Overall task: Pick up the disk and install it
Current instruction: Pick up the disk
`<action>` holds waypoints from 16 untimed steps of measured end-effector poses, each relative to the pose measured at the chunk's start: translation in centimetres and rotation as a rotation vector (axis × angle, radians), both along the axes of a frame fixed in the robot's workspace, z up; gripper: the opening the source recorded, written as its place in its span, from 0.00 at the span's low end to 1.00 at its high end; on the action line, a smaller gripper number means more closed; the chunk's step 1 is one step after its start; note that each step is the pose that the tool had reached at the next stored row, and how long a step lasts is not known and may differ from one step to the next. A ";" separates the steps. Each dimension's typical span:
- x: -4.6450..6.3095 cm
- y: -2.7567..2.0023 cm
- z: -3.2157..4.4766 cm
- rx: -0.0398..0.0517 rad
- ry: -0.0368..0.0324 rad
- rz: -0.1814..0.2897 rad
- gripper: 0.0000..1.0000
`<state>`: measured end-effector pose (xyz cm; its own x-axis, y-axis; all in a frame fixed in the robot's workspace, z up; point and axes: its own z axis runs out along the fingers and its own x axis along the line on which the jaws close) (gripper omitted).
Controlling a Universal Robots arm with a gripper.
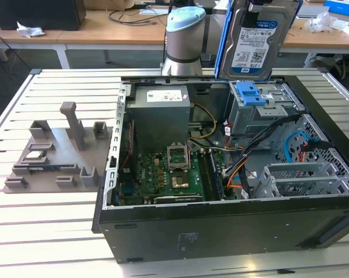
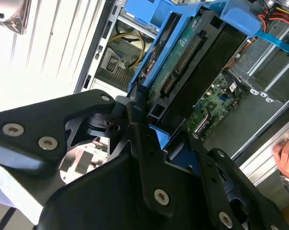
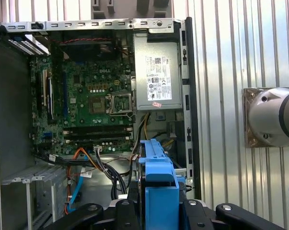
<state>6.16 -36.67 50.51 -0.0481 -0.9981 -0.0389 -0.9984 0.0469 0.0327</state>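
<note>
Jaws clamped on the disk (image 1: 256,40), upright above the open computer case (image 1: 220,226); likely rigid, fairly heavy, shock-sensitive, best gripped by its bracket edges.

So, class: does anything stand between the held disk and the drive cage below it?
Nothing visible. The disk, held in the gripper, hangs above the grey cage; only the cage's own blue latch lies beneath it.
</note>
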 end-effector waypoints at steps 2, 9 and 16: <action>0.0 -0.20 -0.07 0.0000 0.0000 0.000 0.37; 0.0 -1.52 -0.26 -0.0001 0.0000 0.000 0.37; 0.0 -2.08 -0.43 0.0000 0.0000 0.000 0.37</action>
<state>6.16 -38.75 50.08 -0.0481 -0.9981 -0.0389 -0.9984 0.0469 0.0327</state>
